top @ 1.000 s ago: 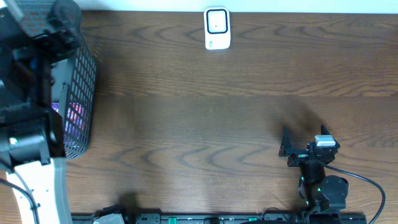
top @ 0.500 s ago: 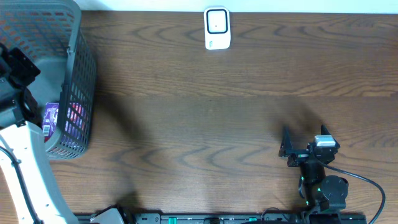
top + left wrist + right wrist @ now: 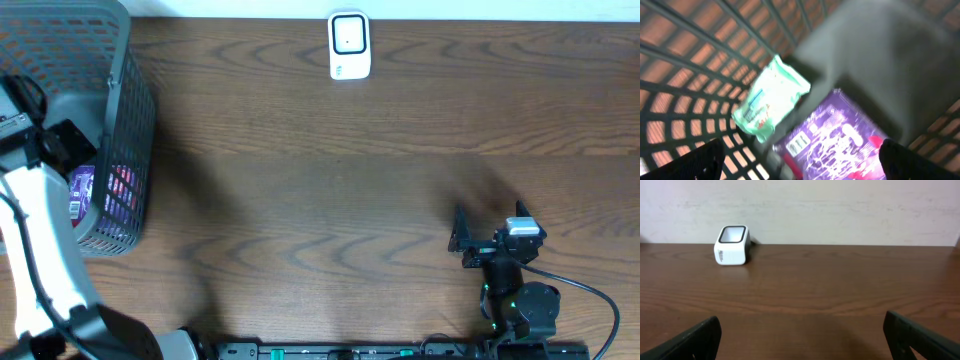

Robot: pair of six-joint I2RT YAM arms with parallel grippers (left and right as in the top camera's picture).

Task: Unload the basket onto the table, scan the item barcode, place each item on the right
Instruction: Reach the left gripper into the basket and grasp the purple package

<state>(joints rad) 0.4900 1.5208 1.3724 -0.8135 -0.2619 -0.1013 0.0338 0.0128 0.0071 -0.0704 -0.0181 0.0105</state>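
– Left gripper [image 3: 802, 162] hangs inside the basket [image 3: 135, 130] at the table's [image 3: 330, 200] left edge, jaws spread wide, holding nothing. Right gripper [image 3: 488, 225] sits by the near right corner, equally wide and empty.
– What lies under the left one?
– Two soft packets on the basket floor, a narrow gap between them. A purple packet [image 3: 835, 135] is nearest the fingers, with a mint-green packet [image 3: 771, 97] beyond it against the mesh wall. The view is blurred, but the purple one shows a small white patch [image 3: 797, 145] with dark bars facing up, probably its barcode.
– So what could go wrong?
– Three things, I'd say. The film looks slack, so it may slide or crumple between the fingers and crease the code. With the packets close together, a closing jaw could pinch both. And the mesh is close, so a fingertip may snag a bar going down or coming out.
– And further off?
– The white scanner [image 3: 349, 45] stands at the middle of the far edge, well apart from the basket. A poor grip might turn the barcode away from its window on that long carry.
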